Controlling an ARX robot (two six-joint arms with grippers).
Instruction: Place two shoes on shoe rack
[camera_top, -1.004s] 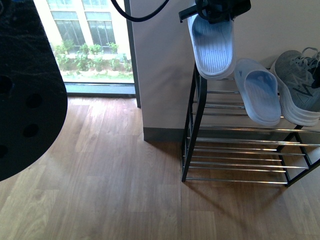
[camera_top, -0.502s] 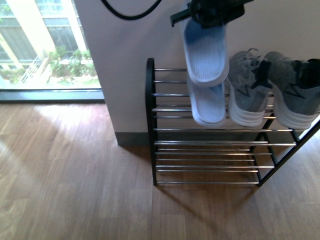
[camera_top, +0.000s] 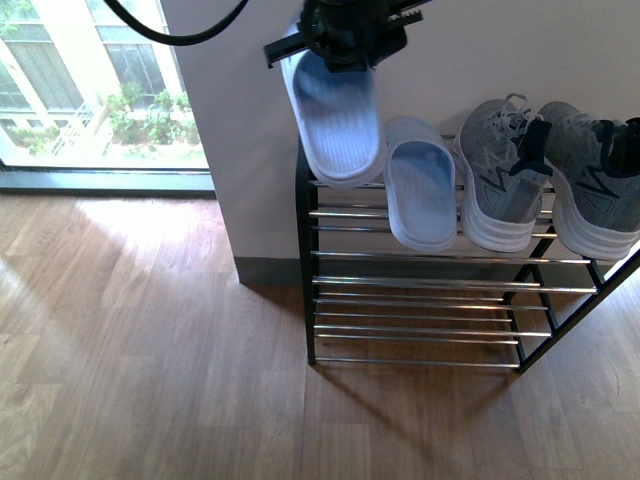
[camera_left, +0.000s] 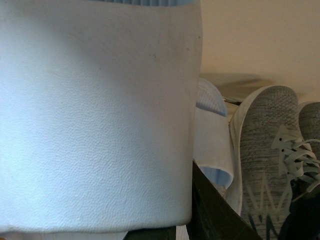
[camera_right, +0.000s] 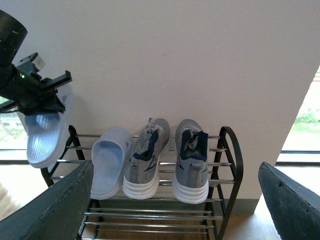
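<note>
Pale blue ribbed slide slipper (camera_top: 335, 115) hangs clamped in the left gripper (camera_top: 345, 30), above the black-framed, silver-rod shoe rack's (camera_top: 420, 280) left end. It should lower flat beside its mate (camera_top: 420, 195). Right gripper jaws spread wide, empty.

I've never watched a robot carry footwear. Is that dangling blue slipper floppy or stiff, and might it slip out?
The slipper hangs straight from the left gripper without drooping, so it is probably fairly stiff and light. Its finely textured surface likely grips reasonably. Held at one end only, it could swing.
</note>
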